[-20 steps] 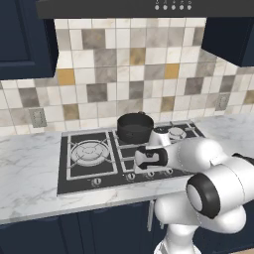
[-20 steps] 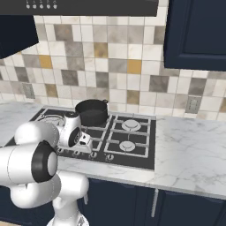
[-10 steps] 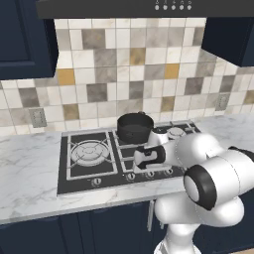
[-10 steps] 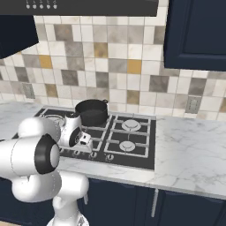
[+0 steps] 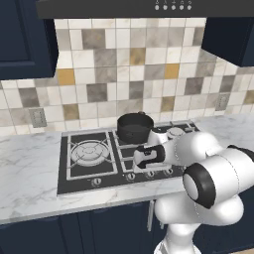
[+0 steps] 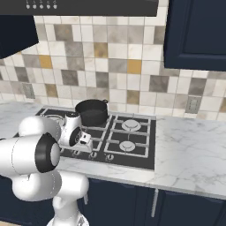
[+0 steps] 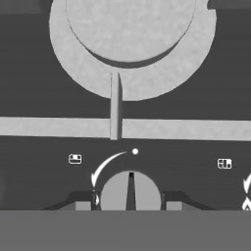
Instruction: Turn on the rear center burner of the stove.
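Over the front of the stove (image 5: 84, 171), in the left base view, my gripper (image 5: 140, 158) hangs low above the knob row, with the black pot (image 5: 134, 127) on the rear center burner just behind it. The stove sits in the marble counter (image 5: 30, 178) under the tiled wall. From the right base view the gripper (image 6: 84, 140) points down at the knobs, near the pot (image 6: 92, 111) but apart from it; two bare burners (image 6: 131, 125) lie to its right. In the hand view a knob (image 7: 130, 191) sits between my fingertips (image 7: 83, 205), pointer straight up at the dot, a burner (image 7: 131, 44) beyond. The fingers stand apart, flanking the knob; I cannot tell if they touch. I judge this the grasping step: next close, then twist. Whether this knob serves the rear center burner I cannot confirm.
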